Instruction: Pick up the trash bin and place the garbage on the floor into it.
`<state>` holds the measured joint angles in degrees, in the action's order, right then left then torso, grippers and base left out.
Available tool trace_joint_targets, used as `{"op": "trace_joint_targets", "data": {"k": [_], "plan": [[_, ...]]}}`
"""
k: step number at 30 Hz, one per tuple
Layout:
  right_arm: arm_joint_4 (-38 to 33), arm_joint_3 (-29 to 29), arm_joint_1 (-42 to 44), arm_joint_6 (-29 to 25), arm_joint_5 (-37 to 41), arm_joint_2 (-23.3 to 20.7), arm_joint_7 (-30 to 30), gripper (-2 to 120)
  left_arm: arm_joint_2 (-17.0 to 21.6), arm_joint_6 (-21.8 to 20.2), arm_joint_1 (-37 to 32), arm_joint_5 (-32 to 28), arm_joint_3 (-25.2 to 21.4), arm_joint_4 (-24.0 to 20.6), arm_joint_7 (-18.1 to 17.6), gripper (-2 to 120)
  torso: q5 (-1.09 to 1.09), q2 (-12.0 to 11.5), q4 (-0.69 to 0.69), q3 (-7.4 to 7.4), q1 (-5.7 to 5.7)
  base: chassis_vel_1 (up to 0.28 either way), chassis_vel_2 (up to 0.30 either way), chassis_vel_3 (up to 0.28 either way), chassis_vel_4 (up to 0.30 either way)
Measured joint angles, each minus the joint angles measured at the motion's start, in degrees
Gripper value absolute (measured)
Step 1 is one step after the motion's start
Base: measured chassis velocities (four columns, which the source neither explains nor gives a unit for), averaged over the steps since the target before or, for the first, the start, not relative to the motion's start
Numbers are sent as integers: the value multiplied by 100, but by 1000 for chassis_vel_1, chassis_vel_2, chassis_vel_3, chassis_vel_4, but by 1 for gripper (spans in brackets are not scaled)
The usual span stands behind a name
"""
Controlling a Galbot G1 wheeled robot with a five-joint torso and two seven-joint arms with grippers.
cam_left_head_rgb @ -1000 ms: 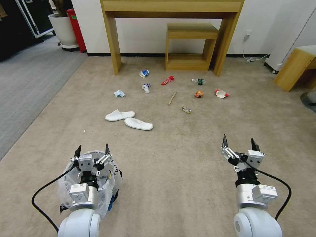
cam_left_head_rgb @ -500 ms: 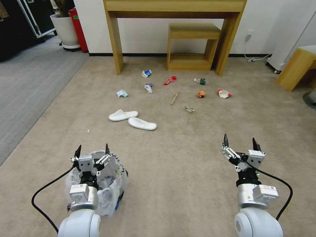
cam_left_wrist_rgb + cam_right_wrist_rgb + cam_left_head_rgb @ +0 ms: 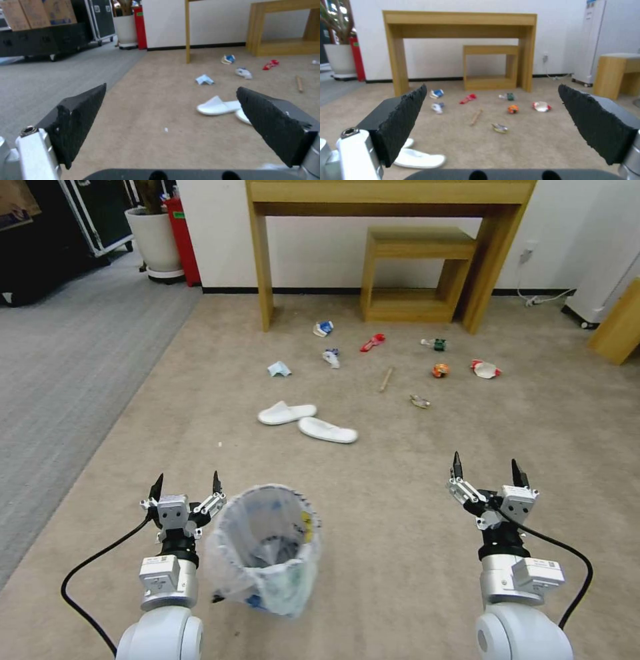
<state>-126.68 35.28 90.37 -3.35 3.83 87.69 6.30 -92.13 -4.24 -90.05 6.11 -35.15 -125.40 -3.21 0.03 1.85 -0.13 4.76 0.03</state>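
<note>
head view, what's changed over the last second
The whole view has slid right, so the camera turned left. The trash bin, earlier under the open left gripper, now stands just right of it. The right gripper hangs open as before; the garbage keeps its layout on the floor.

- Bare floor lies between the trash bin and the right gripper, whose fingers are spread.
- The bin stands just beside the left gripper, on its inner side.
- Two white slippers lie ahead, the scattered garbage beyond.
- A wooden table and stool stand against the far wall.
</note>
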Motion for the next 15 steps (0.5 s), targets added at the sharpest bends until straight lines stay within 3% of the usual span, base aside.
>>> {"op": "trace_joint_targets", "data": {"k": [3, 6, 15], "plan": [[26, 0, -13, -34, -5, 4, -40, 100, 1, 1, 6, 0, -7, 24, -4, 100, -10, -1, 2, 2, 0, 212, 189, -188, -224], [59, 4, -37, -73, -3, 6, -47, 100, 1, 1, 24, -3, -8, 43, -10, 100, -1, 0, 1, 1, 0, 78, 118, -117, -116], [176, 43, -124, -208, -9, 28, -47, 100, -1, -17, 76, -19, -4, 170, -13, 100, -1, 0, -1, 1, 0, -13, -15, 12, 12]]}}
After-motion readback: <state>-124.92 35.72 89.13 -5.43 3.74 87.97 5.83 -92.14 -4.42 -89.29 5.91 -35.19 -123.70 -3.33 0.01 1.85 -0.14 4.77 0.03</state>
